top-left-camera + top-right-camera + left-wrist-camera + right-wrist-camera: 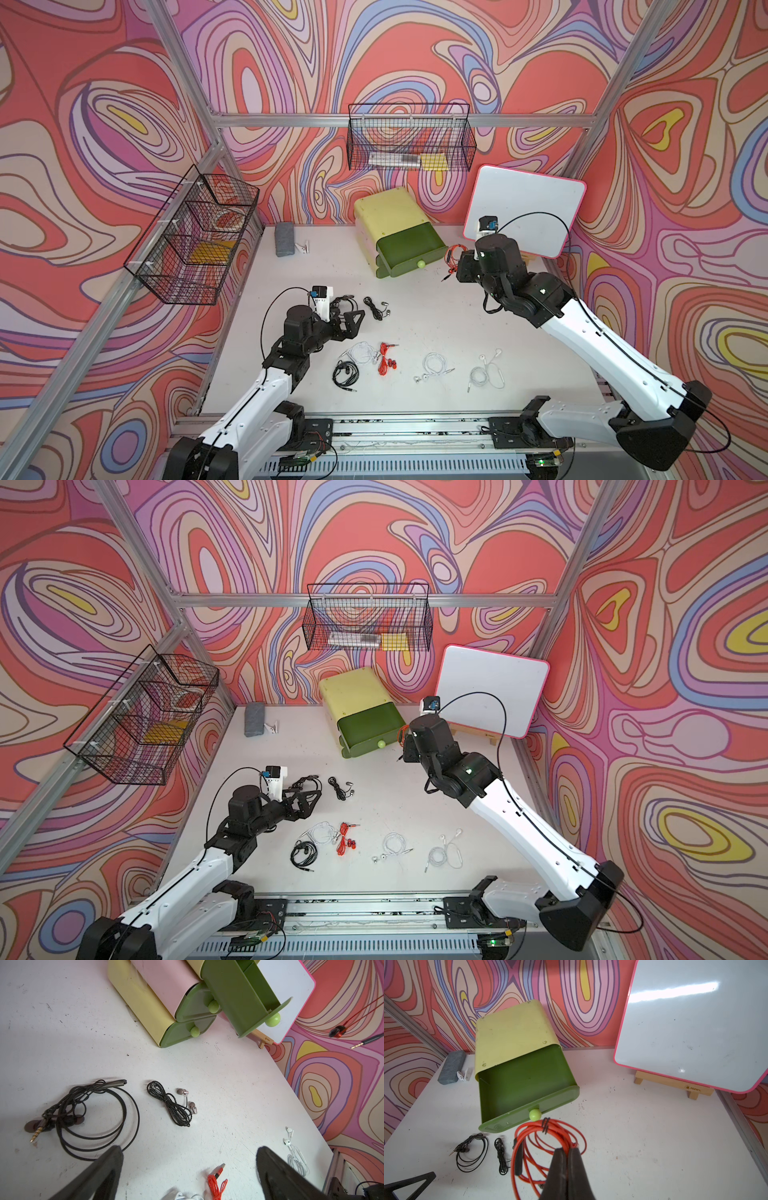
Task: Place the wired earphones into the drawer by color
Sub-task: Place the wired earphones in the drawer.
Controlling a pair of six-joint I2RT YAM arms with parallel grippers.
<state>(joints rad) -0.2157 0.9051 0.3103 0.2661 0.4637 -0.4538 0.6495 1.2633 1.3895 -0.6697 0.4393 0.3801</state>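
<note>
Beside the open green drawer (527, 1084), right gripper (568, 1151) pinches red earphones (519, 1142); left gripper (189, 1148) gapes wide near black earphones (87, 1118).

A pink-rimmed whiteboard (532, 199) is leaning on its wooden easel (664, 1081) at the desk's (436, 324) back, a grey eraser (284, 244) lying beside a white clip (302, 248).

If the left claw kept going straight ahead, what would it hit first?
Probably the black earphones with silver buds, lying just ahead of the open left gripper; depth is unclear, so it may touch the table first.
</note>
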